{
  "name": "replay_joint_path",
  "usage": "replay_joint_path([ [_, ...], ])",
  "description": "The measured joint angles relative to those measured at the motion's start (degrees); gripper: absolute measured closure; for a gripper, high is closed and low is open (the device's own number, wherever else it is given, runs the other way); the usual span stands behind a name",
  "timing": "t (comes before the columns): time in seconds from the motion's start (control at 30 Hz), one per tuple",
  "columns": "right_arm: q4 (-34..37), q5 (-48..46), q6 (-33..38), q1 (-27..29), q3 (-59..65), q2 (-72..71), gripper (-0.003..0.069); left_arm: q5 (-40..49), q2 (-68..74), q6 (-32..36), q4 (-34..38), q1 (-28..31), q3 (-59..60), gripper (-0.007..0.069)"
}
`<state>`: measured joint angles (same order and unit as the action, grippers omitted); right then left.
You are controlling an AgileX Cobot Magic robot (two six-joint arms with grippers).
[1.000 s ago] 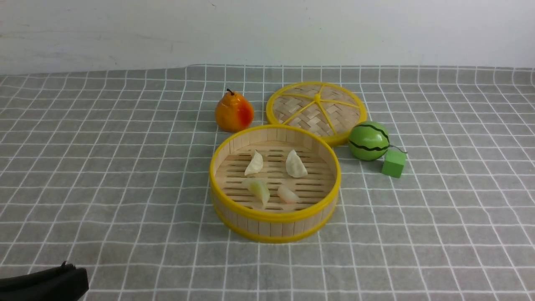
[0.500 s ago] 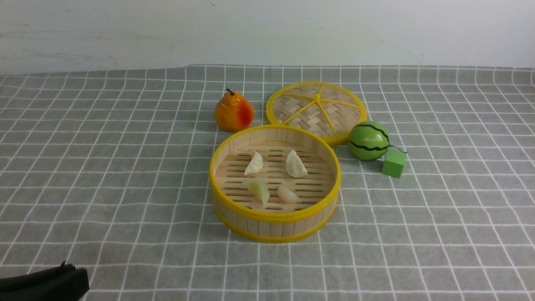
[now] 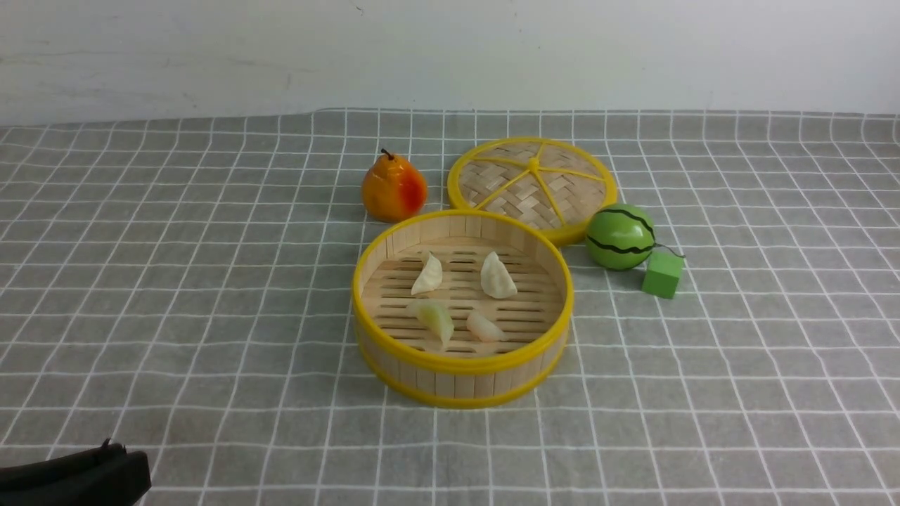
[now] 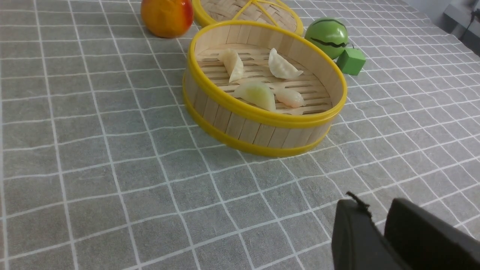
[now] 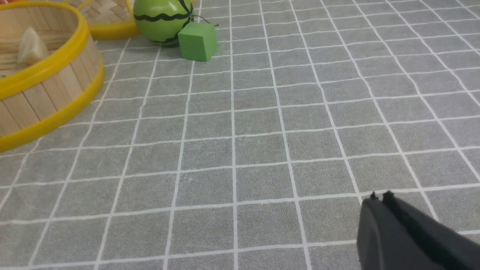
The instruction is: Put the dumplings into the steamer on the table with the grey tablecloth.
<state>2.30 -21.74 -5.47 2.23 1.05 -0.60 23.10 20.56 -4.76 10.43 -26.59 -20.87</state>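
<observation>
All four dumplings (image 3: 460, 299) already lie on the slatted floor of the steamer (image 3: 462, 383) on the worktop (image 3: 176, 295), so nothing seems left; the left tool (image 4: 378, 228) stands slightly parted and empty, the right tool (image 5: 379, 198) closed and empty.

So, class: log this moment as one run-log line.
dumplings: four in steamer | left gripper: slightly open, empty | right gripper: shut, empty | lid: off
</observation>
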Motion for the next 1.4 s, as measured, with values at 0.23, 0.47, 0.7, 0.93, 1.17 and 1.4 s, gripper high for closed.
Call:
replay_joint_path([
  [0.23, 0.0, 0.0, 0.0, 0.0, 0.0, 0.0, 0.0666, 0.0, 0.0, 0.0, 0.0, 0.0, 0.0, 0.0482],
  [0.47, 0.0, 0.0, 0.0, 0.0, 0.0, 0.0, 0.0659, -0.9, -0.6, 0.1, -2.5, 0.0, 0.6, 0.0480],
  [0.7, 0.0, 0.0, 0.0, 0.0, 0.0, 0.0, 0.0655, -8.2, -5.8, 0.1, -9.0, 6.5, 5.9, 0.0639],
  [0.93, 0.0, 0.0, 0.0, 0.0, 0.0, 0.0, 0.0652, -17.1, -13.4, -0.7, -8.5, 20.6, 15.5, 0.0638],
  [1.17, 0.0, 0.0, 0.0, 0.0, 0.0, 0.0, 0.0646, -15.6, -20.8, -5.8, -8.0, 28.2, 22.2, 0.0638],
  [1.4, 0.0, 0.0, 0.0, 0.0, 0.0, 0.0, 0.0634, -3.6, -21.2, -7.5, -8.1, 28.8, 22.5, 0.0638],
])
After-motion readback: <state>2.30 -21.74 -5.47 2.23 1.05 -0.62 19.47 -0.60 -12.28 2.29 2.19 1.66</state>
